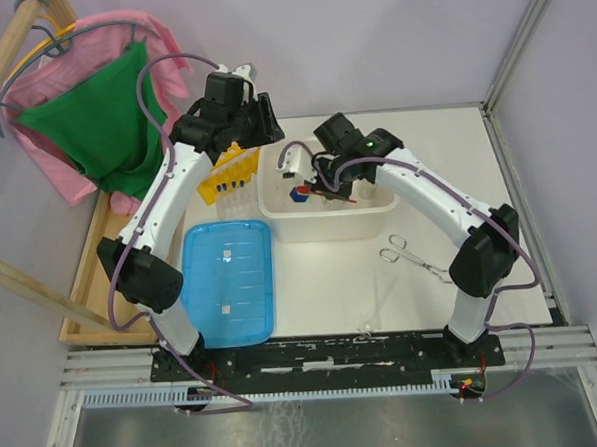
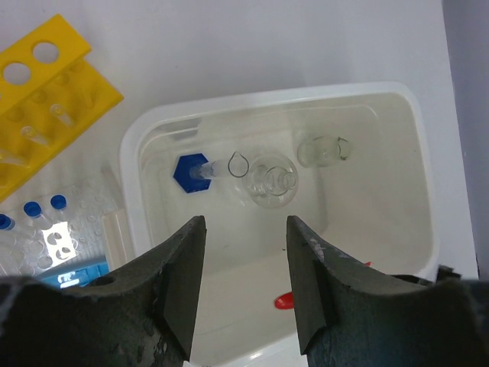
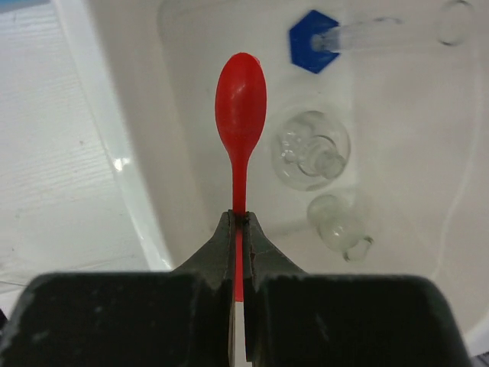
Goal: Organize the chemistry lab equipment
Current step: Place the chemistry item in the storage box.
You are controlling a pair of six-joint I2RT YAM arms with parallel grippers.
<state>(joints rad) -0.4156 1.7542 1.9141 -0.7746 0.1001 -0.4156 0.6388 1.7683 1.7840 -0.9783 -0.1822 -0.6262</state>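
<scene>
Left end effector [image 2: 244, 229] stands parted, seemingly empty; right end effector [image 3: 239, 220] clamps shut.

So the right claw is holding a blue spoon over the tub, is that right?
Not quite: the spoon is red, not blue, as the right wrist view shows. The right claw does grip it over the tub.

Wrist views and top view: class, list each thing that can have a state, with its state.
White tub: uncovered.
Blue lid: off, flat on the table.
Red spoon: gripped by its handle, over the tub.
Right tool: shut on the spoon.
Left tool: open, empty.
Blue-based cylinder: upright in the tub.
Tongs: lying on the table, unheld.
</scene>
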